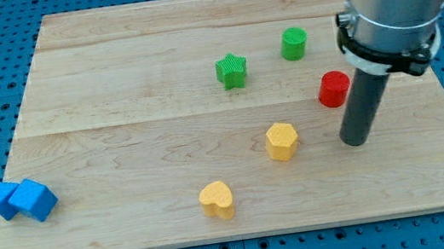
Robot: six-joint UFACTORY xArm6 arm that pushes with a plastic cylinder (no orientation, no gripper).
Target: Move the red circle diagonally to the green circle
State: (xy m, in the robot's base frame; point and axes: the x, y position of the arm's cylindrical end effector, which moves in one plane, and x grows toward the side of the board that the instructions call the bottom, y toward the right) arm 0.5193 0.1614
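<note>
A: Red circle [333, 89] where?
B: Right part of the desk [115, 95], mid depth. Upright, lying alone.
A: Green circle [294, 44]?
B: Farther back and a bit left of the red circle, so diagonal to it. Apart, not touching.
A: My tip [356, 141]?
B: Just right of and nearer than the red circle. Rod is upright, close beside the red circle; can't tell if the rod touches it, the tip looks just clear of it.
A: Jaws?
B: No jaws on this rig, only the rod, so apart or together can't be told.
A: Other blocks?
B: Green star [232, 71] left of the green circle, near it but apart. Yellow hexagon [281, 141] left of my tip, nearer than the red circle. Yellow heart [216, 200] nearer and farther left, close to the near edge. Two blue blocks at the near left corner: blue cube [34, 200] touching another blue block [1, 199] on its left, whose shape is unclear.
A: Anything touching the red circle?
B: No block does.
A: Arm?
B: Grey-white arm body enters from the far right, above the rod.
</note>
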